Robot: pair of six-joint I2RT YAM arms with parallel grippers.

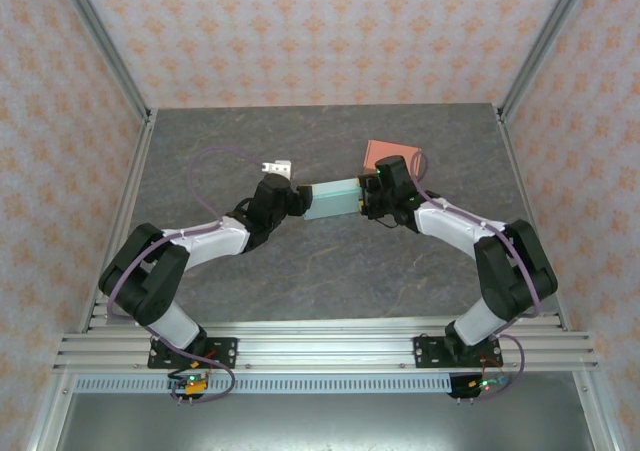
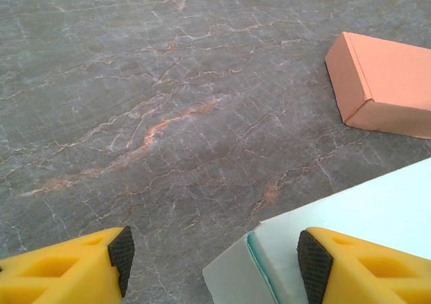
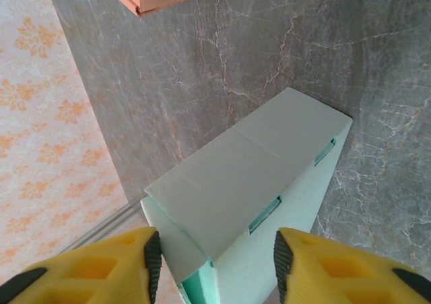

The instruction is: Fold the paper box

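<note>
Top external view: we start at the left, where the left arm (image 1: pixel 170 261) bends in from its base toward the middle of the grey table (image 1: pixel 300 291). The left gripper (image 1: pixel 290 199) meets the left end of the mint box (image 1: pixel 332 199), which sits near the table's centre, stretched between the two grippers. In the left wrist view, we see the jaws spread wide. The left pad (image 2: pixel 121 250) stands over bare table, well clear of the box. Only a corner of the box reaches into the gap, next to the right pad (image 2: pixel 315 263); we cannot tell whether that pad touches it.

Further right, the right gripper (image 1: pixel 368 199) takes the box's other end. In the right wrist view, we see the box between the jaws, pinched by its side walls. One pad (image 3: pixel 153 257) sits against the left wall and the other (image 3: pixel 283 267) against the right. The flap is closed on top and tabs sit in slots along the right edge.

Just behind the right gripper lies an orange box (image 1: pixel 392 154), closed and flat on the table, apart from the mint box. The right arm (image 1: pixel 500 261) curves back to its base at the near right.
</note>
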